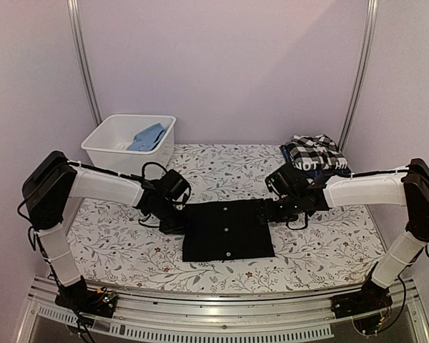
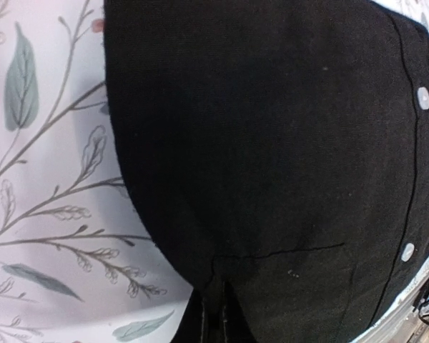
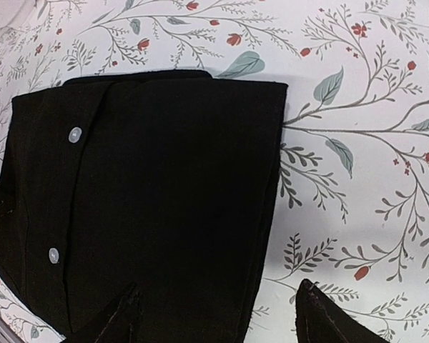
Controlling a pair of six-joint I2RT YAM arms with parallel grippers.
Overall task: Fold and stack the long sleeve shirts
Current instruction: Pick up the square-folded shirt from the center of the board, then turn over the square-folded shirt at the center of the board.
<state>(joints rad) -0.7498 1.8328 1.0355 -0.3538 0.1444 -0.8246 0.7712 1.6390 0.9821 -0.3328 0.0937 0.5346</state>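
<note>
- Top external view: the black shirt (image 1: 229,230) is seen folded into a rectangle. It is laid flat at the centre of the table (image 1: 114,250), with its button strip facing up.
- The left claw (image 1: 173,226) is placed low at the left edge of the black shirt, and the right claw (image 1: 269,212) at its upper right corner.
- At the upper right of the frame, the checked shirt (image 1: 313,150) is stacked on the lettered shirt (image 1: 318,166). Both are folded and lie behind the right arm.
- At the upper left a white bin (image 1: 104,146) is set on the table, with a blue cloth (image 1: 147,137) inside it.
- Left wrist view: the claw's fingers are seen only as a dark sliver at the bottom edge of the frame. They are pressed together on the black shirt, and a crease in the cloth is drawn toward them.
- Right wrist view: the fingers are spread wide at the bottom of the frame. The one at lower left is placed over the black shirt and the one at lower right over bare table.
- The shirt's right edge is found between the two fingers, and nothing is gripped.
- Two white buttons (image 3: 75,134) are shown down the left side of that frame.
</note>
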